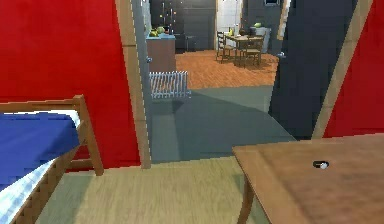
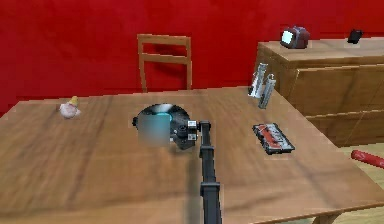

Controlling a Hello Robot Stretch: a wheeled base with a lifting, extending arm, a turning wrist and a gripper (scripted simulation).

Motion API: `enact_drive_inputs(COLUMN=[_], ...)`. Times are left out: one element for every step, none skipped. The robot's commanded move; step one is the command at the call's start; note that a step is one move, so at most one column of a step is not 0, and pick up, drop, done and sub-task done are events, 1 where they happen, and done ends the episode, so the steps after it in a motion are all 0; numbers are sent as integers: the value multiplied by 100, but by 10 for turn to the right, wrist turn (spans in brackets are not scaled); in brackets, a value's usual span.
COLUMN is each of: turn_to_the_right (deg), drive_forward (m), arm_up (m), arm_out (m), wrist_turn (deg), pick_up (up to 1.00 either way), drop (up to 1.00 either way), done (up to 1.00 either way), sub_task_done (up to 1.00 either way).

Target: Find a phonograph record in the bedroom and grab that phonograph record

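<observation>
A dark round disc (image 2: pixel 158 110) is lying on the brown wooden bench (image 2: pixel 90 165), toward the arm side view's left of the jaws; I cannot tell whether they hold anything.

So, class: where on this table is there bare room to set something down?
Free: the table's near left, between pink thing, arm and front edge; also near right, in front of the flat dark thing. Crowded: the middle, at the dark disc and gripper; far right, by the grey upright thing.
</observation>
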Motion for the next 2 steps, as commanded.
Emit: enact_drive_inputs(turn_to_the_right=[0, 0], drive_forward=[0, 0], arm_up=[10, 0], arm_out=[0, 0], wrist_turn=[0, 0], pick_up=[0, 0], drop=[0, 0], done=[0, 100], sub_task_done=[0, 0])
